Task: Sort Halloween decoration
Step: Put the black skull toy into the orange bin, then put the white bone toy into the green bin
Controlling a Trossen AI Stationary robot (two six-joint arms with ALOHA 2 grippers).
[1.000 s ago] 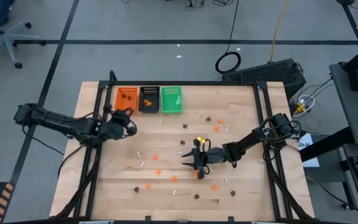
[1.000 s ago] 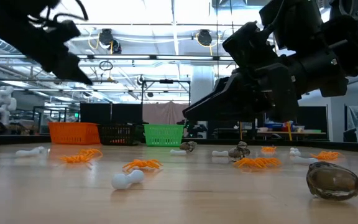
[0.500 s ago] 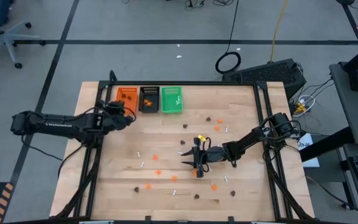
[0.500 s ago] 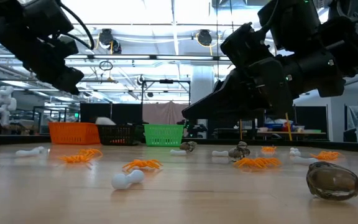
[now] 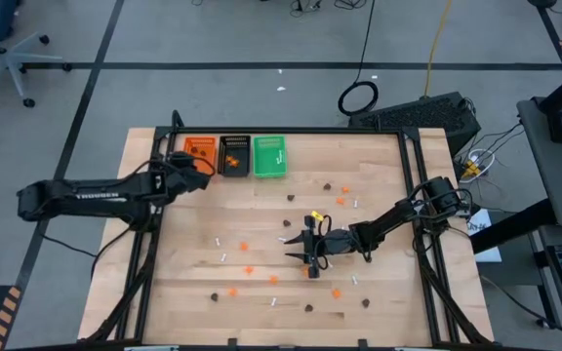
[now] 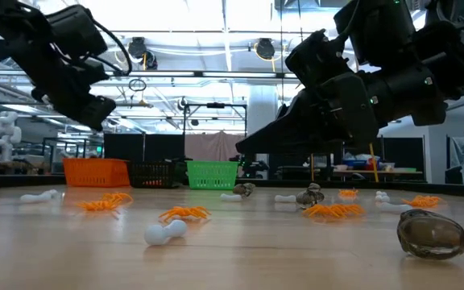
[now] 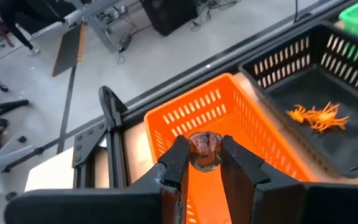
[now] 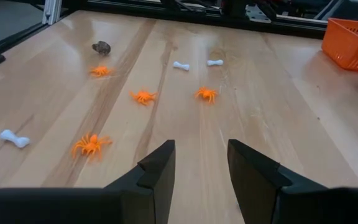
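A: Where is the left gripper?

B: Over the orange tray, at the end of the row of three trays. Its fingers are clamped on one brownish, glassy blob, held above the tray floor.

A: What are the other two trays?

B: A black tray just beside the orange one, and a green tray past that. The black tray holds two orange spiders that the left wrist view shows; most of the rest of its floor is in that picture, and empty.

A: And the right gripper?

B: Out over the middle of the table, well away from the orange tray. Its fingers stand apart with nothing between them, above bare wood.

A: How many trinkets are loose on the table?

B: In the right wrist view I count four orange spiders, three white bones and one dark blob. The high view shows more scattered across the table, too small to count by kind. In the low view another dark glassy blob lies nearest the camera, and a white bone lies off to one side of it.
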